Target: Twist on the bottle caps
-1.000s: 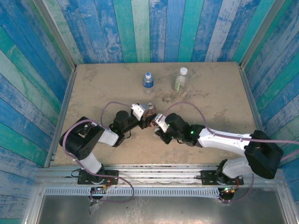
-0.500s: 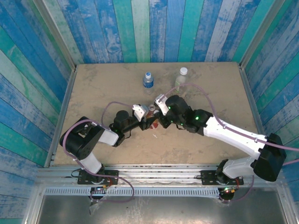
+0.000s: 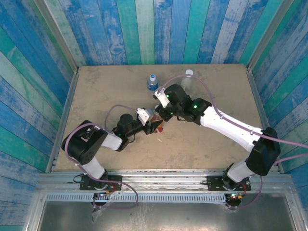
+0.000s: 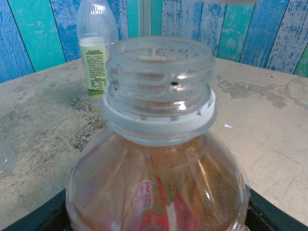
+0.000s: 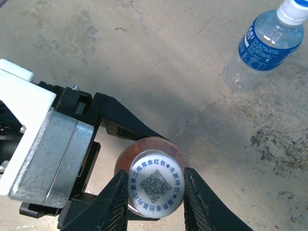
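White cap point(image 5: 155, 188) pinched in right end effector point(image 5: 156, 201) — left end effector point(image 3: 155, 124) clamps orange bottle point(image 4: 159, 187).

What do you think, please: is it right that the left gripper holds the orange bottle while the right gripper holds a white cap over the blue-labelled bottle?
Not quite: the right wrist view shows the right gripper holding the white cap over the orange bottle, the one in the left gripper. The blue-labelled bottle stands apart on the table.
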Controlling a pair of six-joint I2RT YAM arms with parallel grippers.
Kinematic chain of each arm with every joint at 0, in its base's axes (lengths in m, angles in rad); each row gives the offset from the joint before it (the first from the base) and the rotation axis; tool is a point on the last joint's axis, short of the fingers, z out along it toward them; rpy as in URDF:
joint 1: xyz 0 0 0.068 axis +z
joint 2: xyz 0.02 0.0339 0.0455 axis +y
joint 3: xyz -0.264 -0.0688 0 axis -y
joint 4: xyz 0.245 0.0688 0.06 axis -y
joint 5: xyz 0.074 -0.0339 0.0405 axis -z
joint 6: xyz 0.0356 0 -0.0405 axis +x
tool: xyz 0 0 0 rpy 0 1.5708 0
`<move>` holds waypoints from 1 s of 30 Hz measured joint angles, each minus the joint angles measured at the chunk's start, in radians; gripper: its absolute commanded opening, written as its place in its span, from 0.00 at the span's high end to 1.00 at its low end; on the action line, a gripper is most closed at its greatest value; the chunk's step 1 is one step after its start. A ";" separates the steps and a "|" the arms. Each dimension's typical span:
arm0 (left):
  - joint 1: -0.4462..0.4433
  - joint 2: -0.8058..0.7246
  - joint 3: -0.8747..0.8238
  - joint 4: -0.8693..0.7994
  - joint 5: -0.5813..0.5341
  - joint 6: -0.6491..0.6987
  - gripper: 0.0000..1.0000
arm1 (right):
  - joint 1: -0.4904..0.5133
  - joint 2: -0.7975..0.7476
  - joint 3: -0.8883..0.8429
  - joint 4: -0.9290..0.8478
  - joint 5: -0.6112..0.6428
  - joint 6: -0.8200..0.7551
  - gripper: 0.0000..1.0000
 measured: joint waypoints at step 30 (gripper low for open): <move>0.001 0.011 0.008 0.003 0.020 0.008 0.37 | -0.037 0.060 0.039 -0.040 -0.113 0.013 0.67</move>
